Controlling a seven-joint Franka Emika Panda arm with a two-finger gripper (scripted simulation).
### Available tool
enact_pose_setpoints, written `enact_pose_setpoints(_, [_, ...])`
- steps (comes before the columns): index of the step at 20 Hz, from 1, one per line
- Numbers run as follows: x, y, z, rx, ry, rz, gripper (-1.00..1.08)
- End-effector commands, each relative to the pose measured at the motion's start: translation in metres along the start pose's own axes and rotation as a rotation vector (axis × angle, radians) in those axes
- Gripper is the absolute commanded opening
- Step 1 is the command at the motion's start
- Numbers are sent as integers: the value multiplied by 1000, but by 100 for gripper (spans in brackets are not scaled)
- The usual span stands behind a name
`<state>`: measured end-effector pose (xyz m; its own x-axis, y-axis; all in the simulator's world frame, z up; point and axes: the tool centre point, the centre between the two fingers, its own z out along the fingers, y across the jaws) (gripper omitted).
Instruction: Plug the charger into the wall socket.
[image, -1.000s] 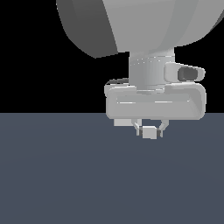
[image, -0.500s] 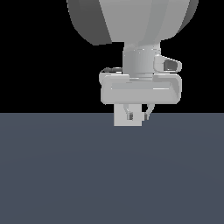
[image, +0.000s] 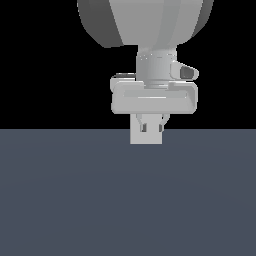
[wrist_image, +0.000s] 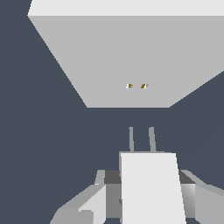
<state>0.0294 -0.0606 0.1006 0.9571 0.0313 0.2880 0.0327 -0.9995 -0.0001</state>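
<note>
In the wrist view, my gripper (wrist_image: 148, 199) is shut on the charger (wrist_image: 151, 183), an off-white block with two thin prongs (wrist_image: 141, 139) pointing at the wall socket (wrist_image: 109, 52). The socket is a pale upright plate with two small holes (wrist_image: 136, 85). The prongs stop short of it, with dark floor showing between, and sit slightly to one side of the holes. In the exterior view my gripper (image: 151, 129) hangs in front of the socket plate (image: 146, 139). The charger blends into the plate there, so I cannot make it out.
A dark grey-blue floor (image: 125, 200) fills the lower half of the exterior view, under a black background. The arm's large grey body (image: 150, 25) fills the top. Nothing else shows.
My gripper, holding the charger, has moved toward the exterior view's left and away from the camera, coming in front of the socket plate. The plate now shows below the hand.
</note>
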Motion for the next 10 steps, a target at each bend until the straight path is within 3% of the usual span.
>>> enact_pose_setpoints(1, [0,-1,0,1,-1,-2,-100])
enact_pose_setpoints(10, [1,0,1,0,-1,0,-100])
